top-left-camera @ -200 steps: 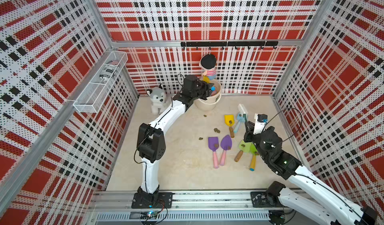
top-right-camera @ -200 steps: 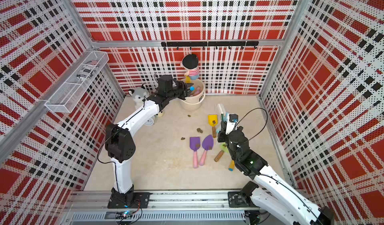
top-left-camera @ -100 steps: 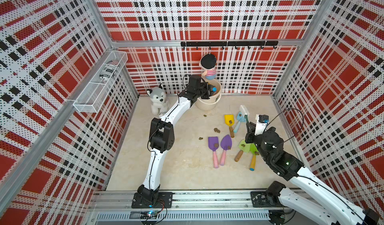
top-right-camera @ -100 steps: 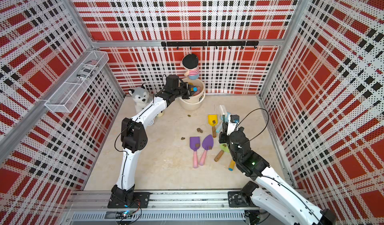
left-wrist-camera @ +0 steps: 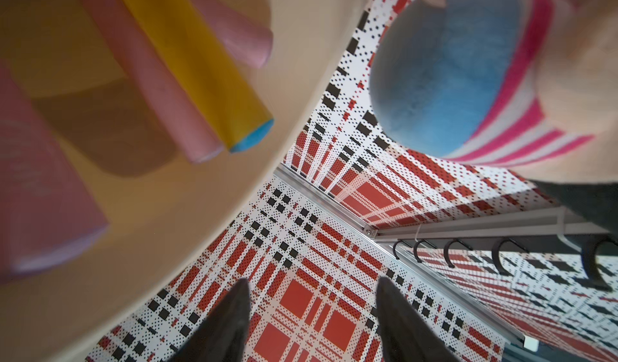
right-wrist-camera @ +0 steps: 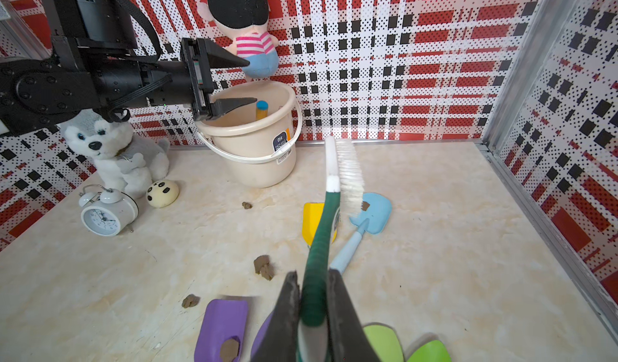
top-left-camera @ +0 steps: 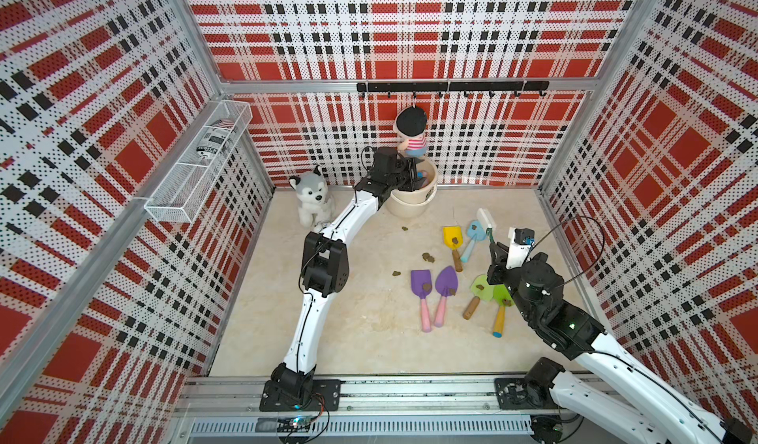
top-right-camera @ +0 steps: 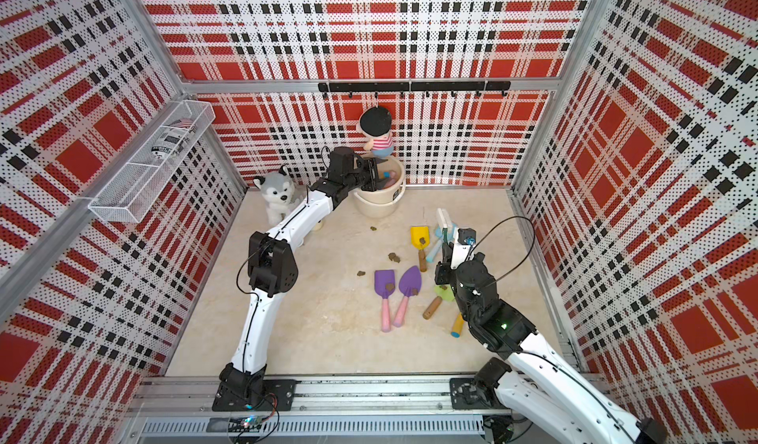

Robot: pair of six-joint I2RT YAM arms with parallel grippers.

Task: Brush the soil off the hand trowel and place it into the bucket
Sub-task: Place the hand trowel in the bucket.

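Empty, parted left end effector (right-wrist-camera: 251,82) over the bucket (right-wrist-camera: 254,158) could snag its rim; right end effector (right-wrist-camera: 312,278) clamps a brush (right-wrist-camera: 347,169).

The left arm (top-left-camera: 305,331) and right arm (top-left-camera: 615,364) are showing glossy white link shells between chunky black joint housings. A thin black cable (top-left-camera: 584,217) is looping off the right wrist, and a green light (top-left-camera: 571,326) is glowing on its forearm.

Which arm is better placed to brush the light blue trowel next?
Right: its jaws grip the brush, bristles by the soil on the light blue trowel; left jaws stand open over the bucket.
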